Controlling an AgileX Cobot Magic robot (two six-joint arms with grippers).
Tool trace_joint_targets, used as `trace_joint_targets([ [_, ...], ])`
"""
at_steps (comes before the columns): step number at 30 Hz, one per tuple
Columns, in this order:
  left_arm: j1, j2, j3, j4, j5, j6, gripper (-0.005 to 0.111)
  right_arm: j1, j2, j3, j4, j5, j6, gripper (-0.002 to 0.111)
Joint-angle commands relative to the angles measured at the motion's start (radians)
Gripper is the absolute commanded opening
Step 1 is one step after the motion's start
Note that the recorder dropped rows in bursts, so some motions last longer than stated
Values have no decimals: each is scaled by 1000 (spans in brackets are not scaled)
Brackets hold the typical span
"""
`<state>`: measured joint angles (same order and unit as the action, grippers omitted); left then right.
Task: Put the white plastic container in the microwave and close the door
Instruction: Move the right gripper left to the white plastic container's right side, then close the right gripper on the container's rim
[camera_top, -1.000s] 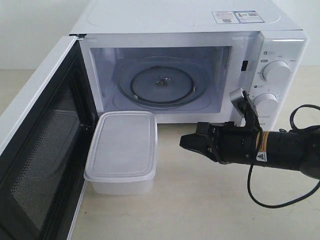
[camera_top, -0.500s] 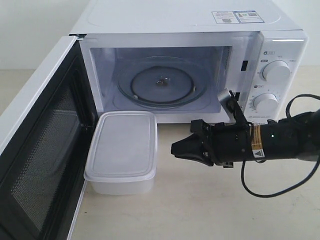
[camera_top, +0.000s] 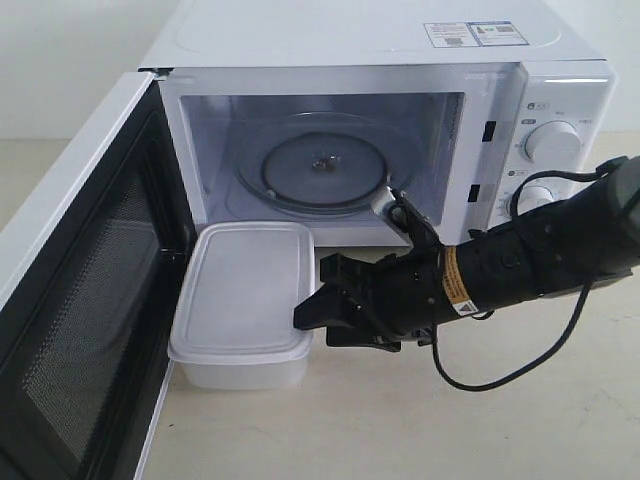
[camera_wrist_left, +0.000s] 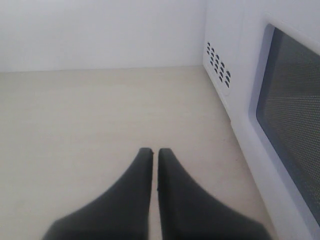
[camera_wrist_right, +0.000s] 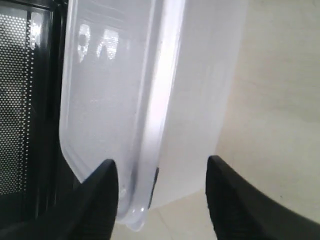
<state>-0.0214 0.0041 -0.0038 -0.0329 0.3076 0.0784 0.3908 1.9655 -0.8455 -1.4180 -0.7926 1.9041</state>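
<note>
The white plastic container (camera_top: 245, 300) stands lidded on the table in front of the microwave (camera_top: 350, 40), beside the door (camera_top: 90, 300), which is swung wide open. My right gripper (camera_top: 318, 292) is open and turned on its side at the container's right edge, one finger over the lid rim and one lower down. In the right wrist view the container (camera_wrist_right: 110, 90) fills the space ahead of the open gripper (camera_wrist_right: 161, 162), and its rim corner lies between the fingers, untouched. My left gripper (camera_wrist_left: 151, 150) is shut and empty above the table, outside the door (camera_wrist_left: 290, 115).
The glass turntable (camera_top: 320, 160) lies bare inside the cavity. Two round knobs (camera_top: 553, 140) sit on the panel behind my right arm. A black cable (camera_top: 520, 365) loops under that arm. The microwave's vented side wall (camera_wrist_left: 217, 62) stands past the left gripper.
My right arm has swept left and down across the microwave front to the container's right edge. Its gripper has gone from shut to open. The container has not moved.
</note>
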Motion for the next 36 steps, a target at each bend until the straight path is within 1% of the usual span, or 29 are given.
trace_joint_targets([
  [1, 4, -4, 4, -4, -1, 1, 4, 7, 0, -4, 3, 34, 24, 48],
  [6, 4, -4, 4, -4, -1, 1, 4, 7, 0, -4, 3, 23, 61, 48],
  [12, 4, -4, 4, -4, -1, 1, 4, 7, 0, -4, 16, 19, 77, 43],
  [20, 4, -4, 4, -4, -1, 1, 4, 7, 0, -4, 30, 4, 77, 43],
  [26, 4, -4, 4, -4, -1, 1, 4, 30, 0, -5, 41, -5, 76, 43],
  [36, 4, -4, 4, -4, -1, 1, 4, 39, 0, -37, 46, 28, 84, 43],
])
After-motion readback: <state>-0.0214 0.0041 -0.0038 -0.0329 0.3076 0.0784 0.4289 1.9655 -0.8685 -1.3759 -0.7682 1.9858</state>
